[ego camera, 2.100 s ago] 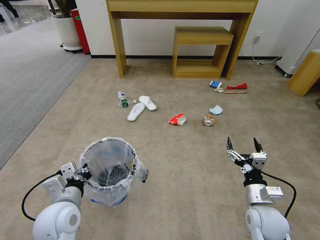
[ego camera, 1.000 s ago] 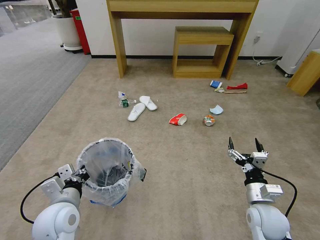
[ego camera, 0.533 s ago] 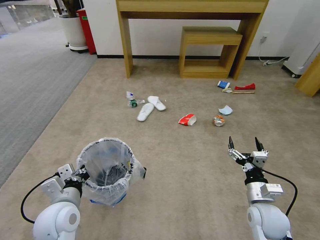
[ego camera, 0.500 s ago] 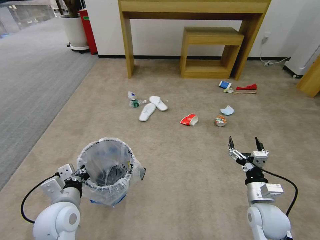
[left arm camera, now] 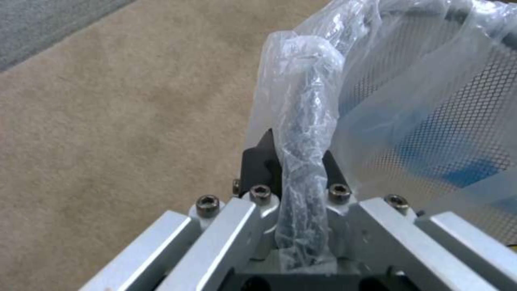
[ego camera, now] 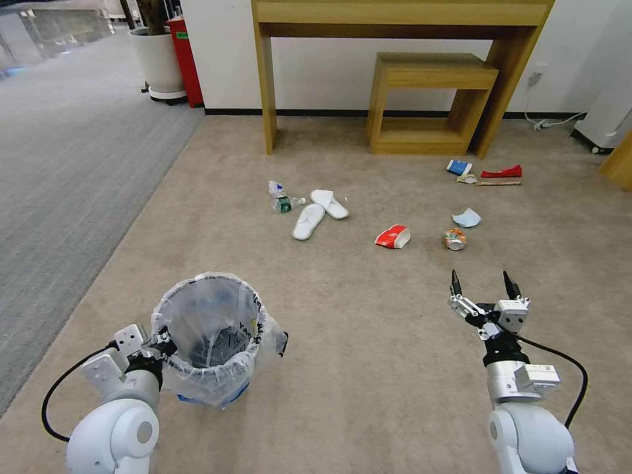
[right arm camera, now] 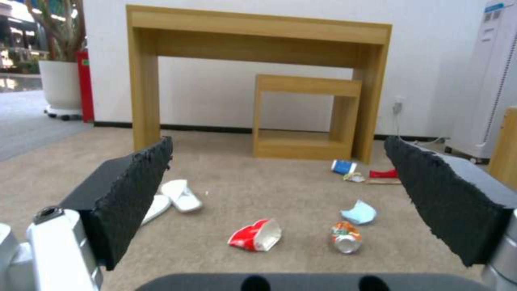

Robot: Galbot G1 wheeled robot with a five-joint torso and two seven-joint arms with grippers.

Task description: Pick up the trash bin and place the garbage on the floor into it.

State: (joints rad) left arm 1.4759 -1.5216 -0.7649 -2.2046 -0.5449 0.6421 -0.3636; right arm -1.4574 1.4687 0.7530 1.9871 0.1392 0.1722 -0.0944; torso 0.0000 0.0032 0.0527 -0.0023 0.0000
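The trash bin (ego camera: 209, 336), black mesh with a clear liner, is at the near left. My left gripper (ego camera: 161, 342) is shut on its liner-wrapped rim (left arm camera: 307, 101). At the near right my right gripper (ego camera: 480, 280) hangs open and holds nothing, well short of the garbage. The garbage lies on the carpet ahead: a clear bottle (ego camera: 280, 197), two white slippers (ego camera: 308, 221), a red-white packet (ego camera: 393, 236), an orange can (ego camera: 454, 238), a pale blue mask (ego camera: 466, 217), a blue-white cup (ego camera: 458, 167), and a red wrapper (ego camera: 501, 173) beside a wooden stick (ego camera: 498, 182). The packet (right arm camera: 256, 235) and can (right arm camera: 345, 237) lie beyond the open right gripper (right arm camera: 291, 190).
A tall wooden table (ego camera: 401, 13) and a low wooden shelf (ego camera: 431, 99) stand against the far wall. A white plant pot (ego camera: 158, 62) and a red box (ego camera: 186, 59) are at the far left. Grey carpet (ego camera: 59, 164) runs along the left. A cable (ego camera: 546, 122) lies at the far right.
The whole head picture has shifted to the right, so the camera has moved. Both grippers and the held bin keep their places in the picture.
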